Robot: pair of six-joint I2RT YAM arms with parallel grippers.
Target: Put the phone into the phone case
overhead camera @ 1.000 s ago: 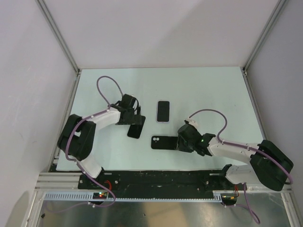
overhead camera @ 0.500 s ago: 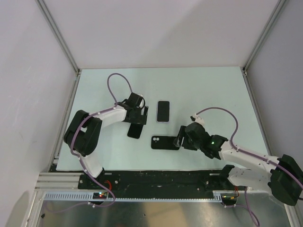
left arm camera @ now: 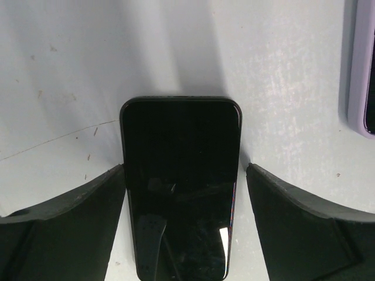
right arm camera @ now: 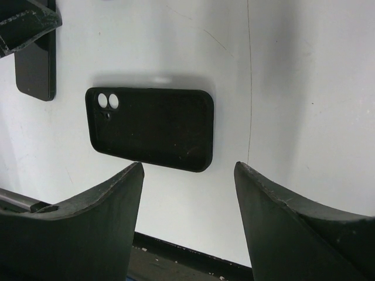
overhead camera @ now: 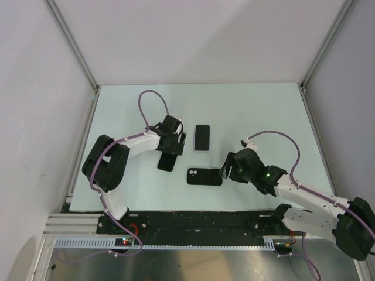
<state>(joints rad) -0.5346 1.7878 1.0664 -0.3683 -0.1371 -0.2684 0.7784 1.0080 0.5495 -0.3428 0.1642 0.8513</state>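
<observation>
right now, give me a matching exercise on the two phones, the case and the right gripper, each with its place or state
Column one
1. black phone
2. phone case
3. lilac-edged phone
4. right gripper

Column two
A. farthest back in the top view
B. lying between the open fingers of the left gripper
C. open, just right of the case in the top view
D. black, with camera cutouts at one end

Pairs: 1-B, 2-D, 3-A, 4-C
</observation>
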